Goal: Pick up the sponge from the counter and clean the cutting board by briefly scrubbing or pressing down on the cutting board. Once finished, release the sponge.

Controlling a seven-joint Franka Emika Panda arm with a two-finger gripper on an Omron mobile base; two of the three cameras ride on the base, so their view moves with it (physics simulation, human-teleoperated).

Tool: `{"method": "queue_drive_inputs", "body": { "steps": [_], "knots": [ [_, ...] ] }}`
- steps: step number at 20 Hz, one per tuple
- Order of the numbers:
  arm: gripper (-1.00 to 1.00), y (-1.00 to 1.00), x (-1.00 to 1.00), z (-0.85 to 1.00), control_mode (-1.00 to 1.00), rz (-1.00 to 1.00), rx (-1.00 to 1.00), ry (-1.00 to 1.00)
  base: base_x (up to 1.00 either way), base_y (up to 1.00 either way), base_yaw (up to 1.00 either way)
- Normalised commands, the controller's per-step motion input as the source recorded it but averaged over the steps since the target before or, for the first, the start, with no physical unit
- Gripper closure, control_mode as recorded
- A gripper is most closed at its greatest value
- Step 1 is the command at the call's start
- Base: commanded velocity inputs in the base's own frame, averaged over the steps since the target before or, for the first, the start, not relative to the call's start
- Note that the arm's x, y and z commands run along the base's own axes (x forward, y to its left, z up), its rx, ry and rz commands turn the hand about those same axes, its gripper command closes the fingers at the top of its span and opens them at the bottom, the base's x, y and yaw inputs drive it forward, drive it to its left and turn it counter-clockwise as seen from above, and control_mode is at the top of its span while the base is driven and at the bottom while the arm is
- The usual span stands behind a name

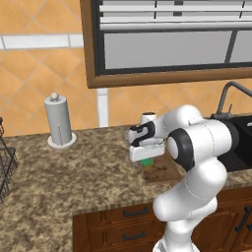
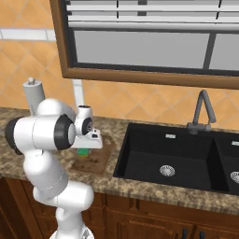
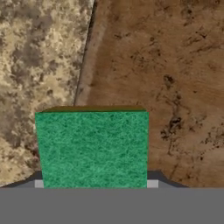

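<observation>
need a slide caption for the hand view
Green sponge held over the cutting board, beside the granite counter.

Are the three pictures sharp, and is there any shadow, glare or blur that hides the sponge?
Hand view: sponge sharp and evenly lit, no glare; cutting board grain soft and slightly blurred. Left base view: soft rendering, flat light; the gripper covers most of the sponge. Right base view: faint shading under the hand; sink uniformly black, without reflections.

A home kitchen: speckled granite counter over dark wood cabinets, a black double sink with faucet, orange tiled wall, and a paper towel holder.
</observation>
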Motion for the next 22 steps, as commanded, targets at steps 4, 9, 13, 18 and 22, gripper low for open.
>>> {"method": "queue_drive_inputs", "body": {
  "steps": [4,9,13,18,22],
  "knots": [
    [1.0,0.0,0.42,0.0,-1.0,-0.09,0.0,0.01,0.0,0.0,0.0],
    [1.0,-0.04,0.34,-0.07,-1.0,-0.09,0.0,0.04,0.0,0.0,0.0],
    [1.0,-0.39,0.0,-0.16,-1.0,-0.11,0.0,0.02,0.0,0.0,0.0],
    [1.0,-0.25,0.0,0.0,-1.0,-0.12,0.0,0.0,0.0,0.0,0.0],
    [1.0,-0.46,-0.01,-0.15,-1.0,-0.08,0.0,0.0,0.0,0.0,0.0]
  ]
}}
